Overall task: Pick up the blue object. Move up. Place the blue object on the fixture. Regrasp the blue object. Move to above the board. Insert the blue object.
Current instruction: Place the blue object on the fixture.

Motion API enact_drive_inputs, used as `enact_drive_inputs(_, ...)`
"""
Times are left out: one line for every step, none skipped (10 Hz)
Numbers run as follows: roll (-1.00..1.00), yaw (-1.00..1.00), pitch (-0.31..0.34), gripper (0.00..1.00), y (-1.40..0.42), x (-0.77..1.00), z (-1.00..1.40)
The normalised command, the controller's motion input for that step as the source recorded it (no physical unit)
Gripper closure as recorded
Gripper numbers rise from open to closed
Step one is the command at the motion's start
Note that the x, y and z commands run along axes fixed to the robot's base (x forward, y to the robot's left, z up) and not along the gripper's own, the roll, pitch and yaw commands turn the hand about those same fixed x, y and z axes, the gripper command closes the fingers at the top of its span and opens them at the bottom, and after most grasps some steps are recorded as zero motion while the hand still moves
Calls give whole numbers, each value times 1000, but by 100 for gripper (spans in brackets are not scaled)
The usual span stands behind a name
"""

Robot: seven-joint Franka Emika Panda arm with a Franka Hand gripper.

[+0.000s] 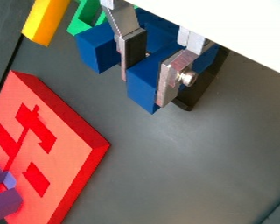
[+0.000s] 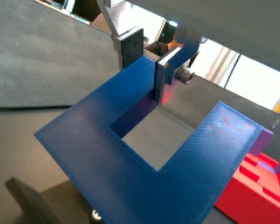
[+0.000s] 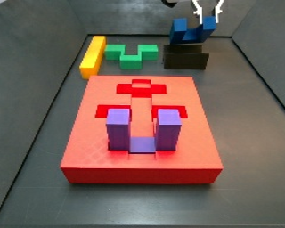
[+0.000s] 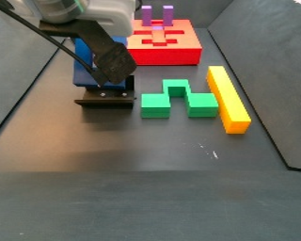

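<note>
One blue object (image 3: 188, 34) rests tilted on the fixture (image 3: 187, 59), one prong held in the gripper (image 1: 152, 63); propping it there presumably exposes a prong for a fresh grip suited to insertion. In both wrist views the silver fingers (image 2: 173, 68) straddle one prong, parted only about its thickness; the pads press it. Well away from the gripper lies the board (image 3: 142, 125), already carrying a purple block (image 3: 142, 129); a green block (image 4: 179, 99) and yellow bar (image 4: 228, 97) lie apart.

Matt, finely grained plastic on the blue object (image 2: 166, 131); bare silver metal plates on the gripper (image 1: 154, 63) above it.
</note>
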Motion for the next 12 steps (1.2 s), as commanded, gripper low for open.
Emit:
enact_drive_inputs(0, -43, 0, 100, -3, 0, -371)
enact_drive_inputs(43, -49, 0, 100, -17, -34, -394)
enact_drive_inputs(26, -43, 0, 100, 0, -9, -397)
enact_drive_inputs(0, -26, 0, 100, 0, 0, -274)
enact_drive_inputs(66, -17, 20, 100, 0, 0, -29)
enact_drive_inputs(69, 0, 46, 100, 0, -14, -14)
enact_drive_inputs(57, -49, 126, 100, 0, 0, -6)
enact_drive_inputs(0, -34, 0, 100, -6, -23, 0)
enact_drive_inputs(14, 0, 0, 100, -3, 0, 0)
enact_drive_inputs(0, -63, 0, 100, 0, 0, -26)
enact_drive_inputs(137, -26, 43, 100, 0, -17, -26)
enact_drive_inputs(51, 0, 0, 100, 0, 0, 0)
